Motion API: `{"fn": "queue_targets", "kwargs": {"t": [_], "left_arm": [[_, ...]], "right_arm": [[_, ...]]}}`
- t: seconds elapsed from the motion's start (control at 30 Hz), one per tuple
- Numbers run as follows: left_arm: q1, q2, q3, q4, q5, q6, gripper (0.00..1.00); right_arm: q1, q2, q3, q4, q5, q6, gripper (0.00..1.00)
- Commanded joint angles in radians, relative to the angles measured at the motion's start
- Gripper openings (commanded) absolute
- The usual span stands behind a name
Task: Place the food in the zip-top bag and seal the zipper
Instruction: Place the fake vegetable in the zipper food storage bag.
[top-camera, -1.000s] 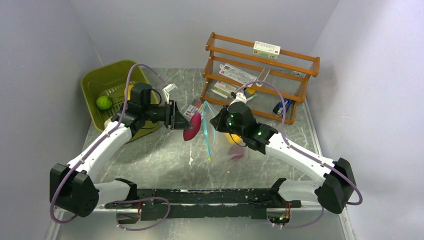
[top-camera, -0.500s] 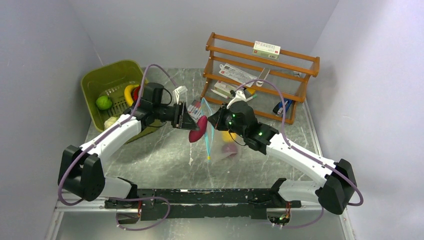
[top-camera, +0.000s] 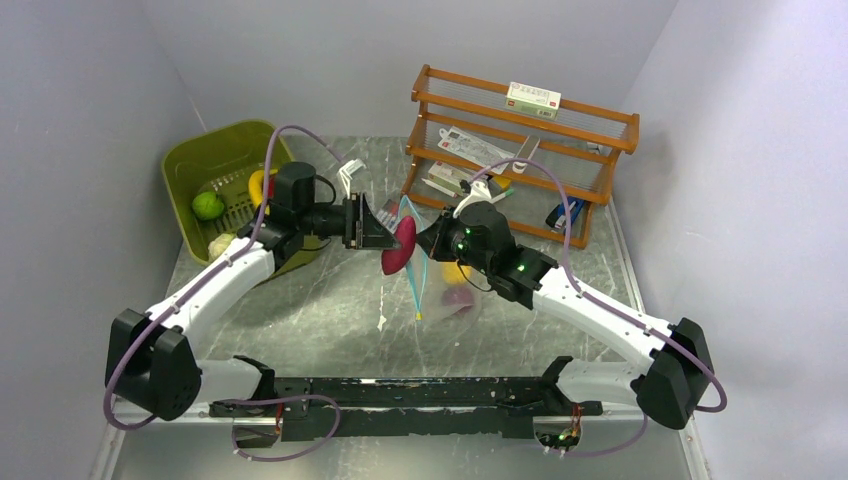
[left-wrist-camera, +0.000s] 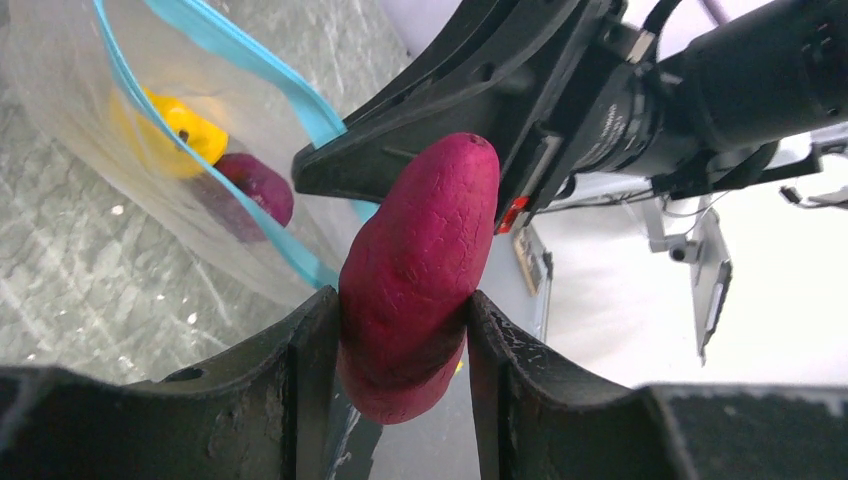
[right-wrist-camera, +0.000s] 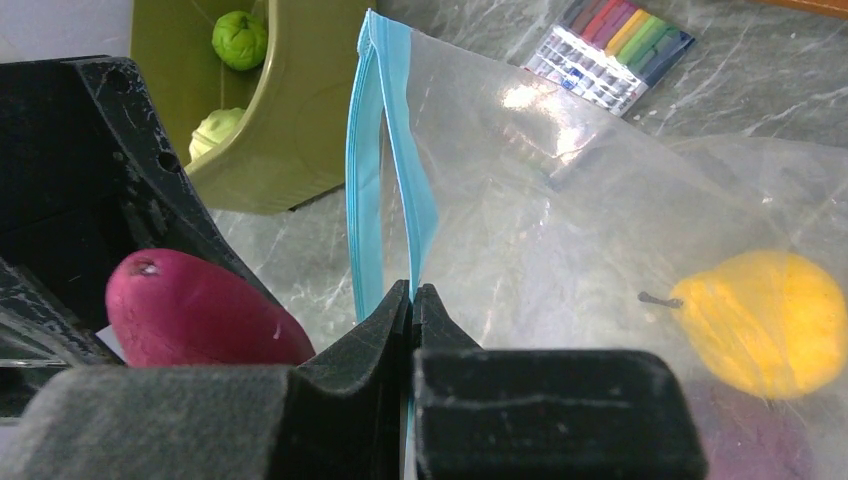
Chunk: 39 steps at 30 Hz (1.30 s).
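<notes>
From above, the left gripper (top-camera: 383, 232) is clamped on a purple-red piece (top-camera: 402, 245), holding it above the tabletop (top-camera: 320, 300) just beside the hanging bag (top-camera: 445, 290). The right gripper (top-camera: 430, 242) holds the bag up by its zipper (top-camera: 415, 272). More food, a green piece (top-camera: 208, 205) among it, lies in the tub (top-camera: 190, 160) behind the left arm. In the left wrist view the piece (left-wrist-camera: 430, 230) sits crosswise between the fingers, with its long axis running out past them. The bag's mouth (left-wrist-camera: 260, 70) gapes just beyond and to one side of its tip. A yellow piece (left-wrist-camera: 185, 125) and a darker one (left-wrist-camera: 255, 185) are already inside. In the right wrist view the jaws are pressed together on one lip of the zipper (right-wrist-camera: 375, 150), and the other lip hangs barely apart from it. The purple-red piece (right-wrist-camera: 200, 315) is outside, close by that narrow slit, and markers (right-wrist-camera: 610, 55) lie beyond. The left arm carries the food, so the coming move likely turns on steering the piece's tip into the gap.
</notes>
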<state>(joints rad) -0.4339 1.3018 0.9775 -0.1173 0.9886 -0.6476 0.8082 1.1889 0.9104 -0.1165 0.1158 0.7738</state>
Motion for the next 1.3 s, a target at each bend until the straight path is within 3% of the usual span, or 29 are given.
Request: {"fn": "queue_targets", "kwargs": {"t": [0.0, 0.3, 0.47, 0.6, 0.93, 1.27], "left_arm": [[-0.006, -0.021, -0.062, 0.208, -0.039, -0.223, 0.34], [-0.006, 0.011, -0.104, 0.214, -0.12, -0.249, 0.32], [-0.014, 0.031, -0.03, -0.053, -0.305, -0.095, 0.31], [-0.015, 0.041, 0.001, -0.123, -0.358, -0.045, 0.31], [-0.023, 0.05, 0.01, -0.152, -0.38, -0.01, 0.32], [-0.034, 0.028, -0.005, -0.122, -0.321, -0.009, 0.47]], "right_arm": [[0.001, -0.009, 0.001, 0.025, 0.007, 0.011, 0.0], [0.002, -0.015, -0.006, 0.077, -0.031, 0.005, 0.0], [0.002, -0.035, -0.011, 0.099, -0.047, -0.016, 0.0], [0.002, -0.035, -0.015, 0.117, -0.075, -0.021, 0.0], [0.002, -0.033, -0.033, 0.159, -0.117, -0.004, 0.0], [0.002, -0.029, -0.046, 0.158, -0.116, 0.016, 0.0]]}}
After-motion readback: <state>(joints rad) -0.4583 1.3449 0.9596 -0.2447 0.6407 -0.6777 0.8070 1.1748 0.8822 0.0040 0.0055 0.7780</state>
